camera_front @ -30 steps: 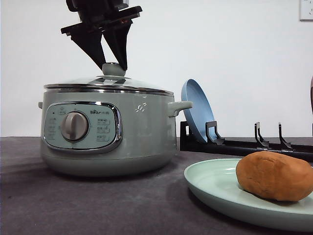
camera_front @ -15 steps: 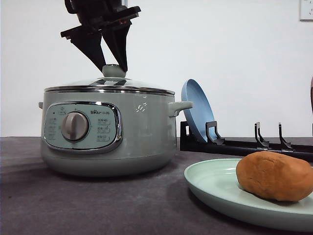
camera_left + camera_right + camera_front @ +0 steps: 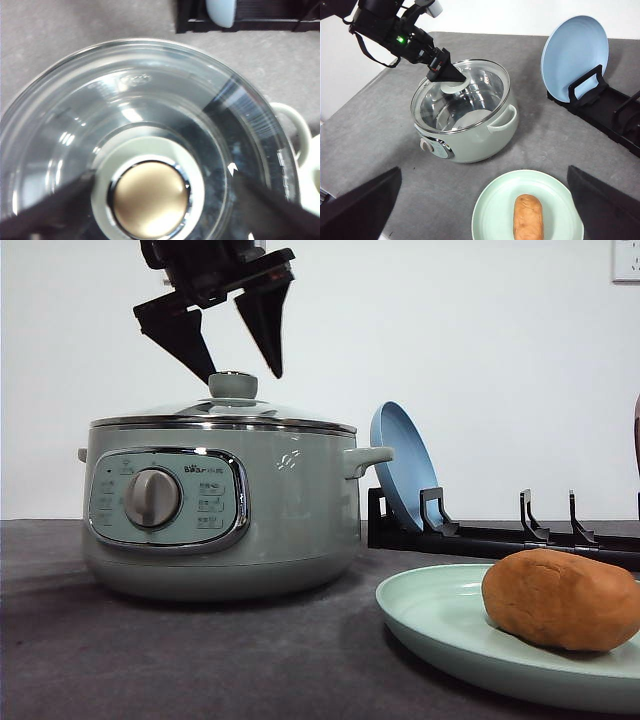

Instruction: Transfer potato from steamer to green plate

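One grey felt tabletop (image 3: pixel 200 660), white wall (image 3: pixel 480 360) behind, left hand (image 3: pixel 245 377) spread over steamer (image 3: pixel 220 510).

A: Lighting even, bright; white wall (image 3: pixel 500 360) nearly blown out. Soft shadow under the steamer (image 3: pixel 220 510) on the grey table (image 3: pixel 200 660).

B: Glass lid (image 3: pixel 150 125) close-up soft, streaked with white glare; knob (image 3: pixel 150 199) blurred. Overhead wrist view sharp, its own fingers (image 3: pixel 360 210) dark, defocused.
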Robot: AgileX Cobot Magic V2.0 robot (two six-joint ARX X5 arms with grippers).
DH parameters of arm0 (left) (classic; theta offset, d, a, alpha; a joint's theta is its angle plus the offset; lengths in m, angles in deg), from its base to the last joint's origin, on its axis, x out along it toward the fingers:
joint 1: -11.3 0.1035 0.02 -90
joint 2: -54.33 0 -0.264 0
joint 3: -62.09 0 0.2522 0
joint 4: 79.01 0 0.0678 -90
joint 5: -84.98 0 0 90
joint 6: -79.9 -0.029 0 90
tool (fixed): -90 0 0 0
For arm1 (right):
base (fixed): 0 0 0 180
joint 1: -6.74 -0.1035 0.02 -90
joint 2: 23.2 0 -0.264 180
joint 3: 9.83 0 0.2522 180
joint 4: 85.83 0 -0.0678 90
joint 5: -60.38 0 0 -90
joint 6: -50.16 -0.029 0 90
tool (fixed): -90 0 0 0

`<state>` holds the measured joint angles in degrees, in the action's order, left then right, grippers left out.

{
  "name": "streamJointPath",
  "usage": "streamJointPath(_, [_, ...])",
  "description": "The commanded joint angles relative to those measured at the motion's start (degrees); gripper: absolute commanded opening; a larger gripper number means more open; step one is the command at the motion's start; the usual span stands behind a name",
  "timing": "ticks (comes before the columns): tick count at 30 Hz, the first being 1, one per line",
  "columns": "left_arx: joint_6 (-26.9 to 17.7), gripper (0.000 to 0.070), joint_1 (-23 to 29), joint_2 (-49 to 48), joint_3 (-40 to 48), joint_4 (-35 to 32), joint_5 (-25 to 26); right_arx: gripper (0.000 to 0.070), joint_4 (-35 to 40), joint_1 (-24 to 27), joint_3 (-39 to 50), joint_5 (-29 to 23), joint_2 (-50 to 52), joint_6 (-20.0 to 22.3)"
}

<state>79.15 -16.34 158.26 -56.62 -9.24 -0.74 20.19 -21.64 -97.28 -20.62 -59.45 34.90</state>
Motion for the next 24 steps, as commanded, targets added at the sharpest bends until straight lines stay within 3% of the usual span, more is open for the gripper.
streamJointPath(1, [-0.3, 0.0684, 0.1, -0.5, -1.5, 0.1, 0.0, 0.07, 0.1, -0.3, -0.9, 0.0, -0.3, -0.4])
streamJointPath(14, [-0.2, 0.0683, 0.2, -12.5, -1.5, 9.2, 0.1, 0.07, -0.1, -0.3, -0.9, -0.1, -0.3, 1.3])
streamJointPath(19, [-0.3, 0.0682, 0.0, -19.0, -0.9, 12.6, 2.3, 0.07, -0.1, -0.3, -0.9, 0.0, -0.3, 2.3])
streamJointPath(24, [-1.2, 0.068, -0.2, -28.8, 4.9, 10.8, 2.9, 0.07, -0.1, -0.3, -0.9, -0.1, -0.3, 3.6])
